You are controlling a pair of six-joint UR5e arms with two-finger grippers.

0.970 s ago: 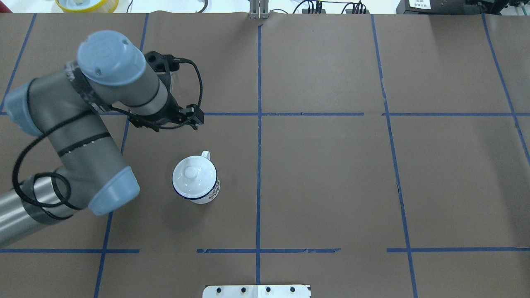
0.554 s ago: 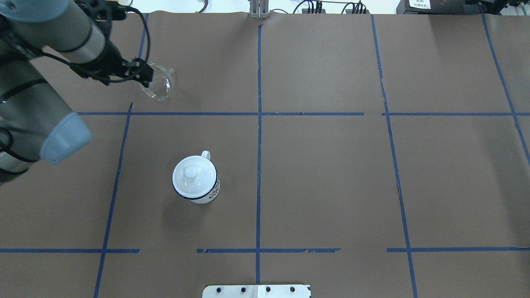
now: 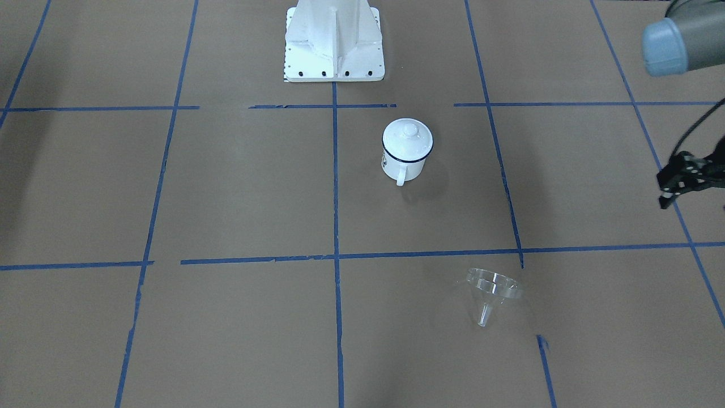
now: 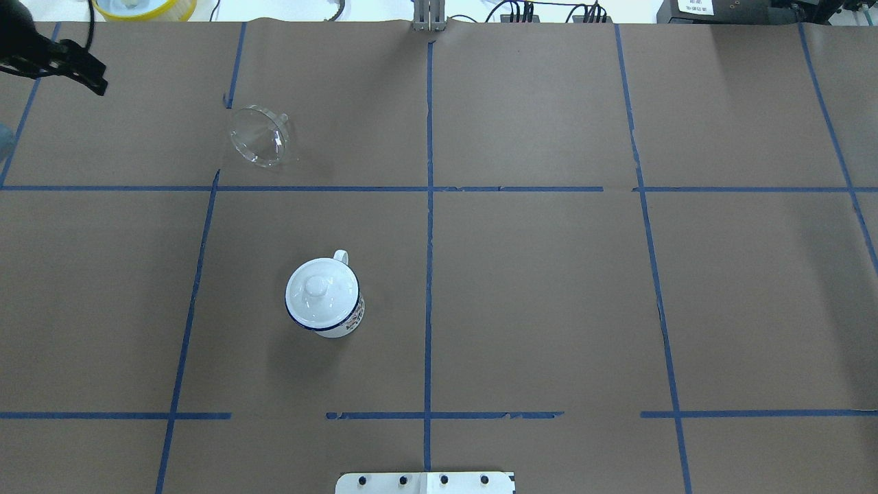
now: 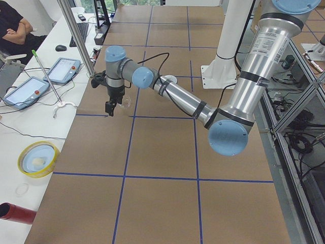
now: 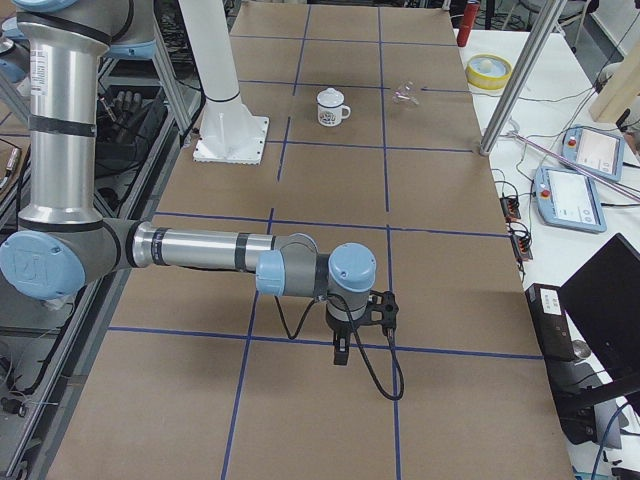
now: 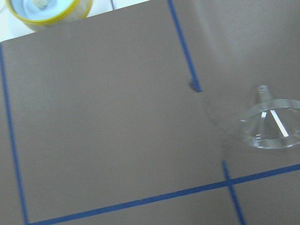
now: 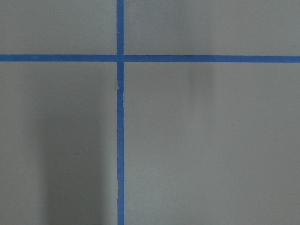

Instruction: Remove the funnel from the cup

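Plainly, the funnel [image 4: 259,137] is out of the cup [image 4: 347,324]. It lies on its side on the table [image 4: 549,288], spout pointing away from the robot, well apart from the cup in the next taped square. The cup stands upright with a white lid [image 4: 319,293] on it.

The overhead view catches the left gripper [image 4: 95,81] at the far left corner, well apart from the funnel. Neither that view nor the front one lets me tell whether its fingers are spread or pressed together. Its wrist camera adds a yellow bowl [image 7: 44,9] beyond the funnel.

The right gripper [image 6: 341,356] appears only in the right side view, far from the cup, and I cannot tell its state. Its wrist camera sees just blue tape lines [image 8: 120,117].
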